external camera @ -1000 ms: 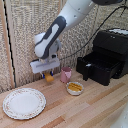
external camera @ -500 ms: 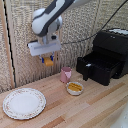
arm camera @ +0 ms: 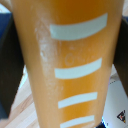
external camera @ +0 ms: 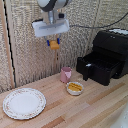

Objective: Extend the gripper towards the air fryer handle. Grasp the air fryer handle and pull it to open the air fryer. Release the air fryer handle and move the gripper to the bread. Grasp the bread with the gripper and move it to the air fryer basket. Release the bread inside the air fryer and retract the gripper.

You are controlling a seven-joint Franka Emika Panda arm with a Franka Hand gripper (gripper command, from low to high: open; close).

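Observation:
My gripper (external camera: 53,44) hangs high above the table at the exterior view's left of centre, shut on the golden-brown bread (external camera: 54,46) between its blue-tipped fingers. In the wrist view the bread (arm camera: 70,60) fills the picture, orange with pale stripes. The black air fryer (external camera: 107,52) stands at the exterior view's right. Its basket (external camera: 92,65) is pulled out, with the handle (external camera: 86,72) jutting at its front. The gripper is well to the left of and above the basket.
A pink cup (external camera: 66,74) stands beside the basket. A small white bowl with yellow food (external camera: 75,88) sits in front of the cup. A patterned white plate (external camera: 24,103) lies at the front left. A woven screen stands behind the table.
The gripper has risen from table level near the cup, carrying the bread up, and has moved toward the exterior view's right.

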